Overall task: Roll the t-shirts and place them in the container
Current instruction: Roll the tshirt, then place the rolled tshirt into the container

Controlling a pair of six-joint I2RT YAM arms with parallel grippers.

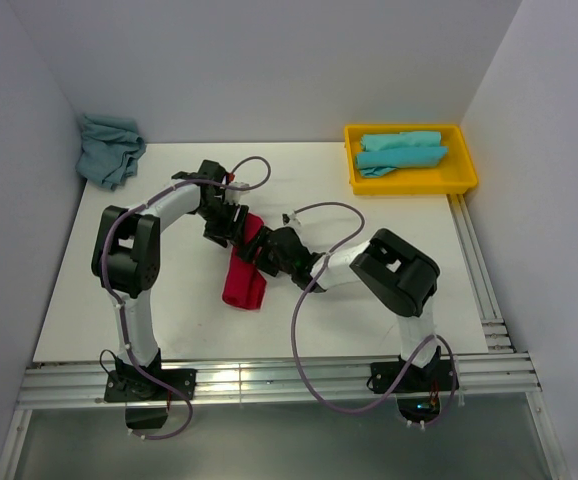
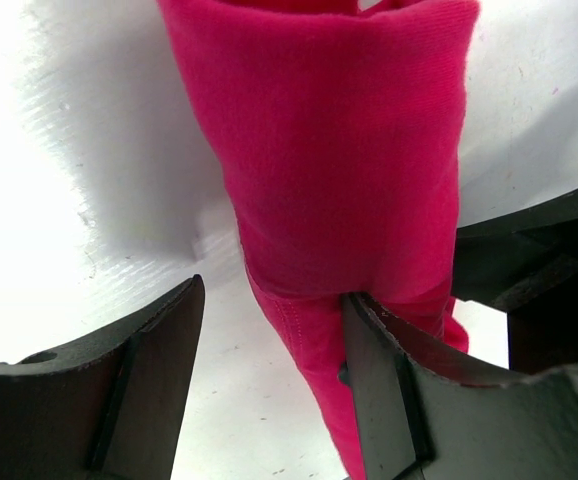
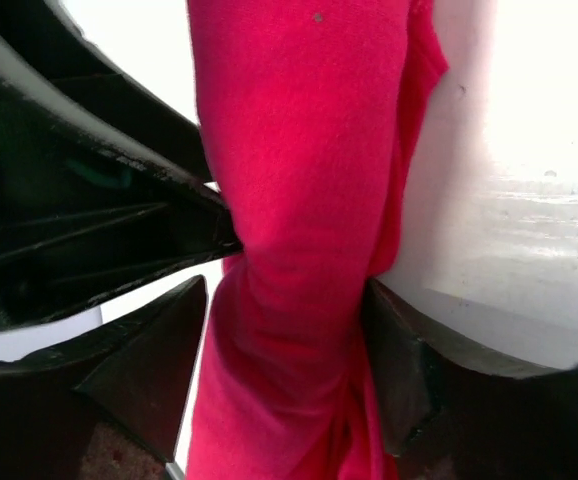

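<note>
red t-shirt [image 1: 244, 285]: middle of the table [image 1: 209, 345], already rolled up into a long thick bundle running roughly near to far. There's a loose flap along one side. Its far end sits under both of your grippers.
left gripper [image 2: 269, 330]: jaws spread wide over that far end. One finger [image 2: 389, 400] leans on the cloth and the other stands clear over bare table, so nothing's pinched here.
right gripper [image 3: 284, 340]: straddles the same roll just beside the left one, coming in from the opposite side. The cloth fills the whole gap and touches both pads [image 3: 394, 380]. Honestly can't tell if it's squeezing or just sitting around it.
why both there: my guess is you want two contact points across the end, so the roll stays even instead of skewing.
step: looks like the end of the roll on the red one.
watch out: the two heads are nearly touching. Each wrist view has the other gripper's black body right in it, so you've got little room to twist.
turquoise t-shirt [image 1: 109, 148]: crumpled heap at the far left corner, well apart, probably waiting its turn.
yellow tray [image 1: 466, 178]: far right, holding turquoise bundles [image 1: 401, 150] that look tidied up, likely the finished ones.
progress: partway, going by that.
</note>
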